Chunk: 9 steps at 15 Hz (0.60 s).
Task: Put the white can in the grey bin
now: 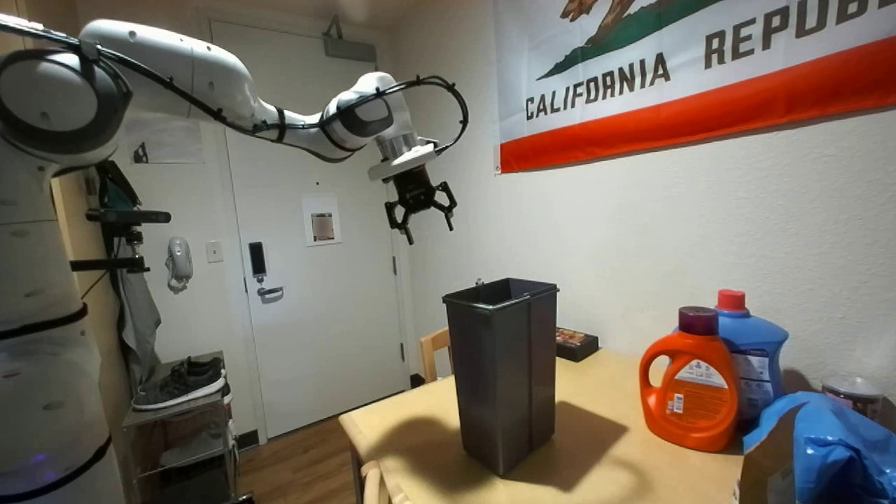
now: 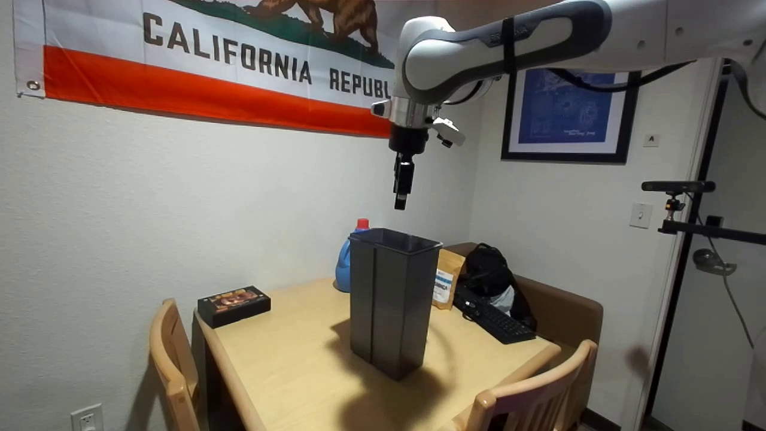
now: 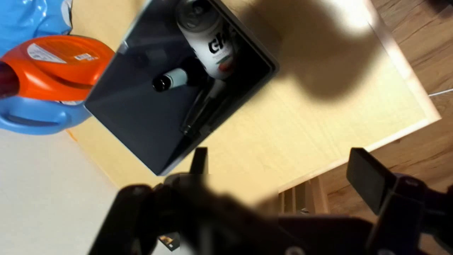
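The tall dark grey bin (image 1: 493, 378) stands upright on the wooden table in both exterior views (image 2: 389, 305), with its open top up. In the wrist view I look down into the bin (image 3: 131, 120). The white can (image 3: 212, 49) lies tilted inside it, with dark lettering on its side. The bin walls hide the can in both exterior views. A dark bottle with a pale neck label (image 3: 177, 78) and another dark slender thing are beside the can. My gripper (image 1: 430, 235) is open and empty above the bin; it also shows edge-on (image 2: 400, 202) and in the wrist view (image 3: 277, 156).
An orange detergent jug (image 1: 689, 392) and a blue jug (image 1: 759, 343) stand near the wall, beside a blue bag (image 1: 840, 448). A black box (image 2: 233, 305) lies at a table corner. A keyboard (image 2: 497, 317) and a brown pouch (image 2: 447, 278) are behind the bin. Wooden chairs (image 2: 532, 395) flank the table.
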Available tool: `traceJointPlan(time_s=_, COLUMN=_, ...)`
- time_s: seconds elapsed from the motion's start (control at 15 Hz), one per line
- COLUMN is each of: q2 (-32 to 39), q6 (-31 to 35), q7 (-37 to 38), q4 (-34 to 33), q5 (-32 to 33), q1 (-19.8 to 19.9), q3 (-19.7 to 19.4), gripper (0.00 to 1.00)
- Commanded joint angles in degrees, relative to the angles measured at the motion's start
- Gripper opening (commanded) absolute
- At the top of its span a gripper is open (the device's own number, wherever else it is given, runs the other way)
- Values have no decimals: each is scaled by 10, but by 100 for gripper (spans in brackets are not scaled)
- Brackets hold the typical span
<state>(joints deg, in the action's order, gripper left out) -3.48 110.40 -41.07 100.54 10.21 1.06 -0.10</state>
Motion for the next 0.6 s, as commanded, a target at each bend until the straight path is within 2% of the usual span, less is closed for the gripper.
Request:
traceJointPlan(time_s=0.0, q2=-18, q6=6, q7=8, q4=38, q5=31, q1=-29, q3=23, gripper=100)
traceJointPlan(time_s=0.53, q2=48, q6=-16, q7=6, q4=40, q5=45, q1=-48, q3=36, gripper=100)
